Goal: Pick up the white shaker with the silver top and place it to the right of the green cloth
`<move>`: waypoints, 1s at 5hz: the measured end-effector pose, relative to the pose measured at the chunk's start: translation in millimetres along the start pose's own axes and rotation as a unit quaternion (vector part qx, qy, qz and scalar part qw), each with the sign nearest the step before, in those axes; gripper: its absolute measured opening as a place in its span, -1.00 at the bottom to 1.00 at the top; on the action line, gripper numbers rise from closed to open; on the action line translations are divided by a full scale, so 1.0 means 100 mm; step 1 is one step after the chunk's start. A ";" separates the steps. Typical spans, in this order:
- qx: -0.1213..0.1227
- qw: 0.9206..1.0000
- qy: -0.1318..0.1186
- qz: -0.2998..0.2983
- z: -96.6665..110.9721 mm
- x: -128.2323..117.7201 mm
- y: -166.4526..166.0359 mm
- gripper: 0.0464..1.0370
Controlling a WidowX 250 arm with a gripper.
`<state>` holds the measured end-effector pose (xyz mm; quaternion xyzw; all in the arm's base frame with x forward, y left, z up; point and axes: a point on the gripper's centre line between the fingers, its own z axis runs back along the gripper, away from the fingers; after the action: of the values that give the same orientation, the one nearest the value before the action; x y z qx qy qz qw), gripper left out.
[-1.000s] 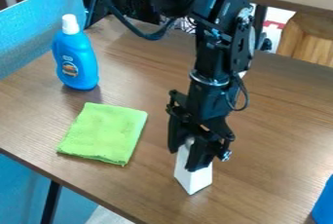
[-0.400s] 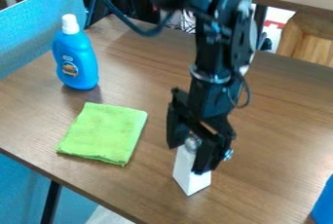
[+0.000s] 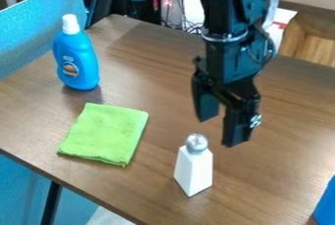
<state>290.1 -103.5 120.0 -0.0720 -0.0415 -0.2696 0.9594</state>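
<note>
Brown wood-grain tabletop point(image 3: 275, 170) stretches across the frame, with a blue partition point(image 3: 39, 33) at the upper left and cables point(image 3: 183, 23) behind its far edge. From the top edge, right of centre, the black gripper point(image 3: 221, 130) hangs down with its two fingers spread apart and nothing between them. Just below it and a little to its left in the picture, a white shaker with a rounded metal top point(image 3: 194, 171) stands upright on the table, near the fingertips but free of them. Left of the shaker lies a folded green cloth point(image 3: 105, 133). At the upper left stands a blue bottle with a white cap point(image 3: 76, 61), well apart from the gripper. Part of a blue object point(image 3: 326, 205) shows at the lower right edge.
</note>
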 end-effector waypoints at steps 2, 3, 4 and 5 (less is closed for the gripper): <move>-0.002 0.999 -0.037 -0.038 0.21 -0.10 0.13 0.93; 0.014 0.999 -0.020 -0.046 0.21 -0.15 0.18 0.93; 0.022 0.998 -0.010 -0.060 0.24 -0.17 0.20 0.93; 0.022 0.998 -0.010 -0.060 0.24 -0.17 0.20 0.93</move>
<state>285.5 -74.0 139.3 -0.0511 -0.0611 -0.3247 0.9425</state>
